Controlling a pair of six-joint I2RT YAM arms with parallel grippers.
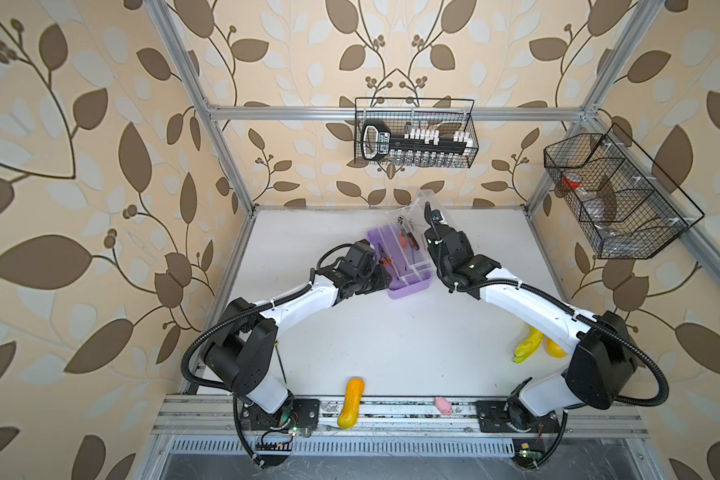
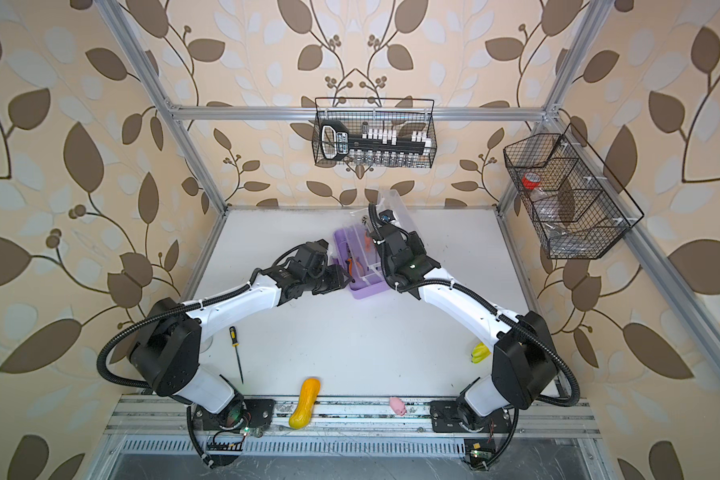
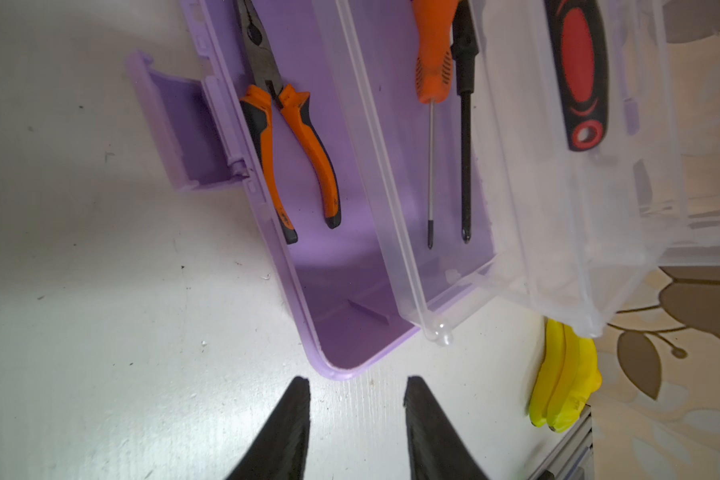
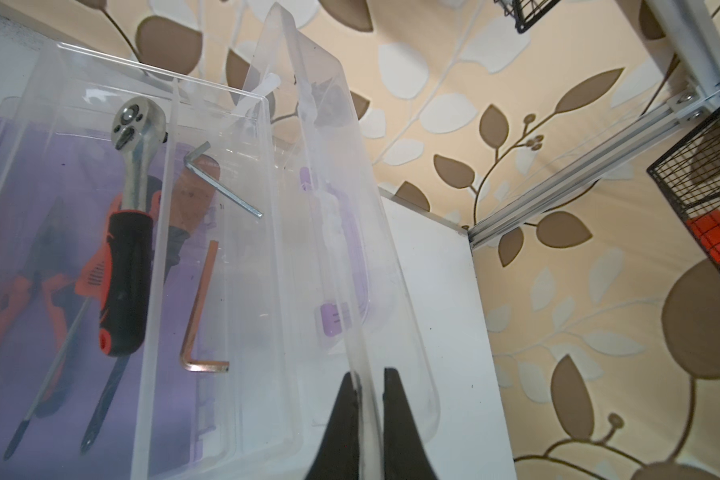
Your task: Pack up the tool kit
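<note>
The tool kit [image 1: 408, 286] is a lilac box lying open at the back middle of the table in both top views. Its clear lid [image 4: 333, 137] stands upright, and my right gripper [image 4: 368, 378] is shut on the lid's edge. A clear inner tray [image 3: 454, 274] sits over part of the box and holds a red-and-black ratchet [image 4: 125, 266] and two hex keys. Orange pliers [image 3: 287, 137] lie on the lilac floor, and two screwdrivers [image 3: 433, 54] show through the tray. My left gripper [image 3: 356, 386] is open and empty, just off the box's near corner.
A black-and-yellow screwdriver [image 2: 236, 353] lies on the table by the left arm's base. A yellow squash toy [image 1: 350, 401] and a pink pig [image 1: 443, 405] sit at the front rail, yellow bananas [image 1: 526, 345] at the right. Wire baskets hang at the back [image 1: 414, 133] and right [image 1: 616, 191].
</note>
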